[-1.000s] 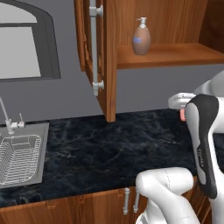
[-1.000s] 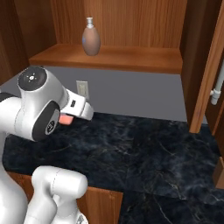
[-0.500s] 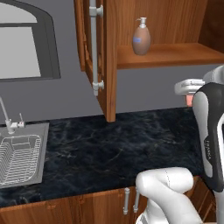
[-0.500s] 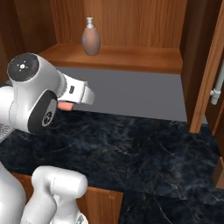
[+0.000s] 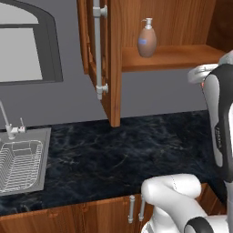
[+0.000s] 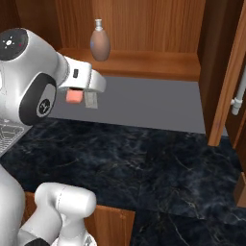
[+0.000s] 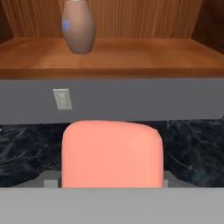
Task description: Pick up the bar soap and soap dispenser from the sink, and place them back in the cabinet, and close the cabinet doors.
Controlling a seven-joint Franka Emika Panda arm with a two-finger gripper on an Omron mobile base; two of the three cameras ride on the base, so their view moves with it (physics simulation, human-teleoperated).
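Note:
My gripper (image 6: 77,94) is shut on the salmon-orange bar soap (image 6: 73,97), which it holds in the air above the counter, just below shelf height. In the hand view the bar soap (image 7: 111,153) fills the lower middle between the fingers. The brown soap dispenser (image 5: 147,40) stands upright on the cabinet's inner shelf (image 5: 182,57); it also shows as the soap dispenser (image 7: 78,28), ahead of the hand and to the upper left. Both cabinet doors stand open: the left door (image 5: 113,73) and the right door (image 6: 230,72). The sink (image 5: 40,154) lies far to the left.
A black marble counter (image 6: 144,158) runs under the cabinet. A wall outlet (image 7: 63,99) sits on the grey wall below the shelf. A wire rack (image 5: 18,164) lies in the sink, beside a faucet (image 5: 7,125). A grey window (image 5: 27,50) is at the left.
The arm has lifted the bar soap higher and drawn it back away from the shelf. The dispenser and the doors have not moved.

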